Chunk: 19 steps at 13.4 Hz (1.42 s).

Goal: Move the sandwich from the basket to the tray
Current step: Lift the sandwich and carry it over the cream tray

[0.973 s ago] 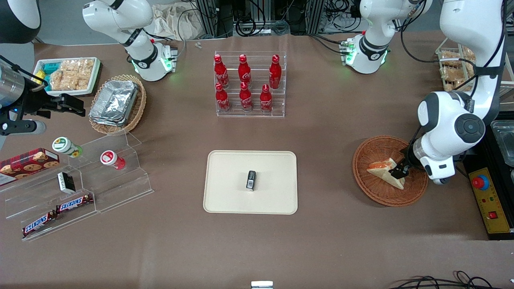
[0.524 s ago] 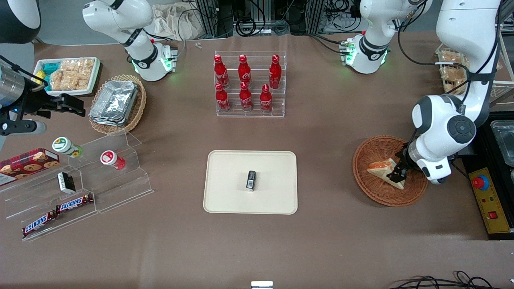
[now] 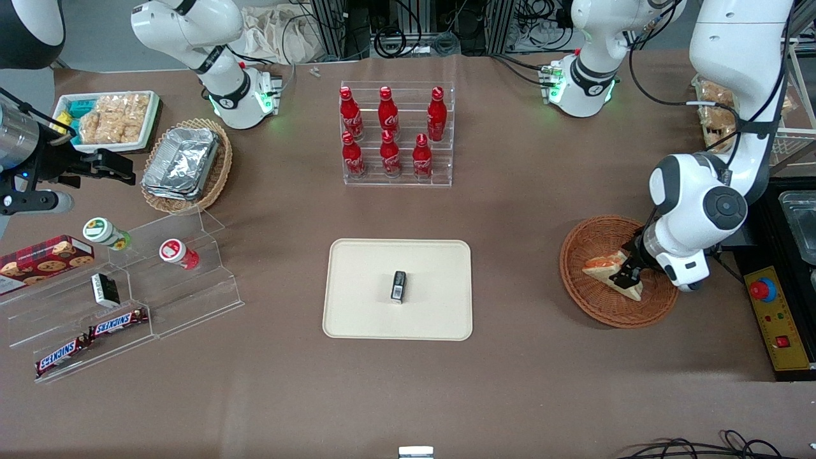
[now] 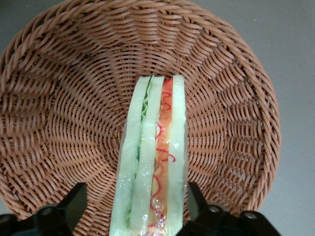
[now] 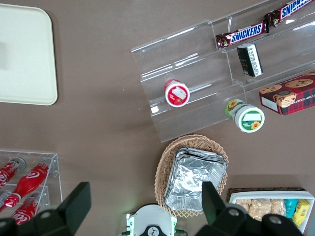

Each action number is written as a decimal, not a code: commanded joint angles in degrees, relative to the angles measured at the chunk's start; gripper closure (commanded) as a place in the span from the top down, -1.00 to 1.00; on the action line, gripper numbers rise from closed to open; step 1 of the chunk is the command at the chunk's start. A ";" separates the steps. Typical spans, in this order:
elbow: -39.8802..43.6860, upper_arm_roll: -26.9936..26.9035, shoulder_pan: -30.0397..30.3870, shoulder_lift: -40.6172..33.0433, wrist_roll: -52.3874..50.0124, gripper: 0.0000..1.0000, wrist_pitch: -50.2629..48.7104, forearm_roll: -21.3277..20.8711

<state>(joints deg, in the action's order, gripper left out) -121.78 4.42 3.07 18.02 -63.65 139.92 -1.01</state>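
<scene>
Front view has the sandwich [image 3: 605,269] sitting in the round reddish-brown basket [image 3: 593,305] toward the working arm's end of the table, and the gripper [image 3: 627,275] is right down on it, at the end of the wedge nearest the arm. In the wrist view you can see the sandwich [image 4: 152,157] standing on edge, white bread on the outside with green and orange-red filling stripes running along it, and one dark finger [image 4: 74,204] on each side of it. The fingers are spread apart with the sandwich between them; there's a clear gap on one side at least, so it looks open around the sandwich rather than clamped. The sandwich's base rests on the woven floor of the basket [image 4: 64,108].

The cream tray [image 3: 357,319] is out in the middle of the table, well apart from the basket, with a small dark packet [image 3: 398,285] lying on it. Farther from the camera than the tray there's a clear rack of red bottles [image 3: 389,134]. Toward the parked arm's end: a tan basket with foil trays [image 3: 183,164], a clear stepped stand [image 3: 159,293] with chocolate bars [image 3: 89,338], and a cookie box [image 3: 44,255].
</scene>
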 commanded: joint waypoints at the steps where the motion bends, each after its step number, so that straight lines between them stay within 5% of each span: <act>1: -1.62 0.07 -0.34 -1.06 -2.88 -0.19 3.17 -0.22; 4: 0.83 0.68 -0.43 -2.90 -4.38 -0.94 -1.55 -0.31; 5: 2.75 1.03 -0.43 -3.86 -4.38 -1.00 -5.50 -0.31; 14: 31.30 5.25 -0.43 -4.32 2.99 -1.00 -47.94 -0.31; 19: 36.08 10.34 -0.43 -4.57 17.64 -0.91 -54.56 -0.66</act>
<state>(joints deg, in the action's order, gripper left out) -87.45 13.22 2.82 12.48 -52.36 87.95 -1.09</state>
